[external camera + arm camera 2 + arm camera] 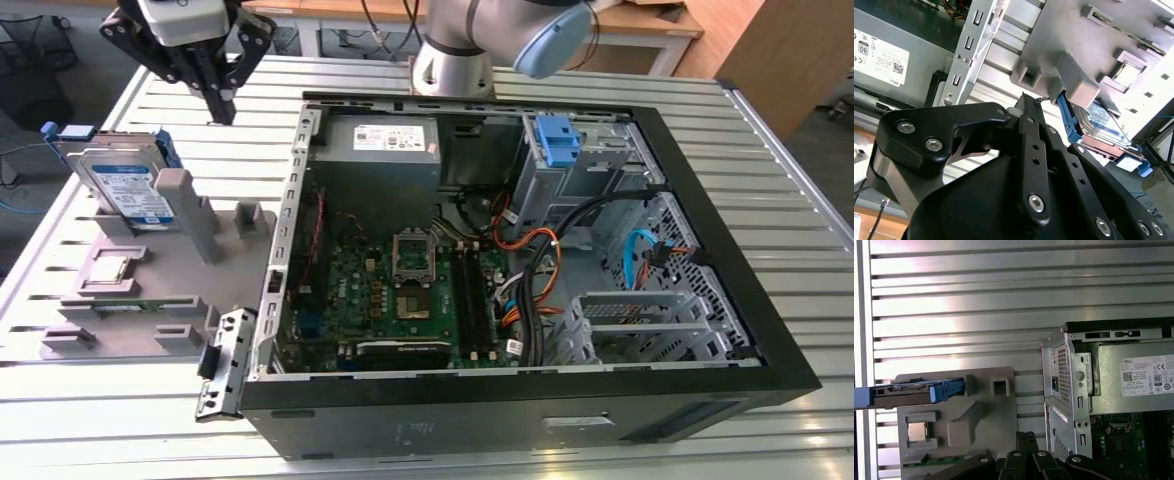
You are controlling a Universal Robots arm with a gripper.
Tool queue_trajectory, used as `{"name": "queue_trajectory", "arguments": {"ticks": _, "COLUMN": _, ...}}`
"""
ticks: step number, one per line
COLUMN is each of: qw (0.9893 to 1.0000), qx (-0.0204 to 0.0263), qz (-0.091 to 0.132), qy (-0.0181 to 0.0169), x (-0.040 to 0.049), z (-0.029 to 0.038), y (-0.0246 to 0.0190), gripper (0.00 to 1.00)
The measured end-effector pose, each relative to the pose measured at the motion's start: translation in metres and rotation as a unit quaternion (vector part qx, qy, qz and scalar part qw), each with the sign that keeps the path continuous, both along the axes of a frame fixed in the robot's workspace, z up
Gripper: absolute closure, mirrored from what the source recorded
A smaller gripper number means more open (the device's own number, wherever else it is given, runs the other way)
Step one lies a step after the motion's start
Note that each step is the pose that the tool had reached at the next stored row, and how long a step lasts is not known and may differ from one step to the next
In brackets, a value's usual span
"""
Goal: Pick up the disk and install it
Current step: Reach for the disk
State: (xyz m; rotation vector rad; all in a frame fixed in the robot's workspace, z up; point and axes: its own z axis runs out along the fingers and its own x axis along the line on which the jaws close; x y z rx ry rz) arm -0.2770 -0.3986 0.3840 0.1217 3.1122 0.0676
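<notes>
The disk (127,190) is a silver drive with a blue-and-white label in a blue carrier. It stands on edge in a slot at the far end of a grey fixture (160,290), at the exterior view's left. My gripper (222,115) hangs above the slatted table, beyond the disk and a little to its right, apart from it. Its fingers are shut with nothing between them. In both wrist views the disk (1104,120) (909,392) lies past the shut gripper (1029,100) (1026,437).
An open computer case (534,400) lies flat at the centre and right, with a power supply (387,140), a blue bracket (557,140) and a metal drive cage (641,310) inside. The fixture also holds a square chip (110,270) and a memory stick (120,307).
</notes>
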Motion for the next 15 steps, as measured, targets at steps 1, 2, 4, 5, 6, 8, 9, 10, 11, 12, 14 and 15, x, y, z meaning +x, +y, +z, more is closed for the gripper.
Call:
{"name": "queue_trajectory", "arguments": {"ticks": 1, "qw": 1.0, "qx": 0.0, "qz": 0.0, "qy": 0.0, "x": -0.0018, "z": -0.0001, "y": 0.0, "gripper": 0.89}}
{"name": "queue_trajectory", "arguments": {"ticks": 2, "qw": 1.0, "qx": 0.0, "qz": 0.0, "qy": 0.0, "x": -0.0036, "z": -0.0002, "y": 0.0, "gripper": 0.89}}
{"name": "queue_trajectory", "arguments": {"ticks": 4, "qw": 1.0, "qx": 0.0, "qz": 0.0, "qy": 0.0, "x": -0.0073, "z": -0.0005, "y": 0.0, "gripper": 0.89}}
{"name": "queue_trajectory", "arguments": {"ticks": 5, "qw": 1.0, "qx": 0.0, "qz": 0.0, "qy": 0.0, "x": -0.009, "z": -0.0007, "y": 0.0001, "gripper": 0.89}}
{"name": "queue_trajectory", "arguments": {"ticks": 6, "qw": 1.0, "qx": 0.0, "qz": 0.0, "qy": 0.0, "x": -0.0107, "z": -0.0008, "y": 0.0001, "gripper": 0.89}}
{"name": "queue_trajectory", "arguments": {"ticks": 8, "qw": 1.0, "qx": 0.0, "qz": 0.0, "qy": 0.0, "x": -0.014, "z": -0.001, "y": 0.0001, "gripper": 0.89}}
{"name": "queue_trajectory", "arguments": {"ticks": 9, "qw": 1.0, "qx": 0.0, "qz": 0.0, "qy": 0.0, "x": -0.0158, "z": -0.0012, "y": 0.0001, "gripper": 0.89}}
{"name": "queue_trajectory", "arguments": {"ticks": 10, "qw": 1.0, "qx": 0.0, "qz": 0.0, "qy": 0.0, "x": -0.0173, "z": -0.0013, "y": 0.0001, "gripper": 0.89}}
{"name": "queue_trajectory", "arguments": {"ticks": 11, "qw": 1.0, "qx": 0.0, "qz": 0.0, "qy": 0.0, "x": -0.0184, "z": -0.0014, "y": 0.0001, "gripper": 0.89}}
{"name": "queue_trajectory", "arguments": {"ticks": 12, "qw": 1.0, "qx": 0.0, "qz": 0.0, "qy": 0.0, "x": -0.0189, "z": -0.0015, "y": 0.0001, "gripper": 0.89}}
{"name": "queue_trajectory", "arguments": {"ticks": 14, "qw": 1.0, "qx": 0.0, "qz": 0.0, "qy": 0.0, "x": -0.0192, "z": -0.0015, "y": 0.0001, "gripper": 0.89}}
{"name": "queue_trajectory", "arguments": {"ticks": 15, "qw": 1.0, "qx": 0.0, "qz": 0.0, "qy": 0.0, "x": -0.0193, "z": -0.0015, "y": 0.0001, "gripper": 0.89}}
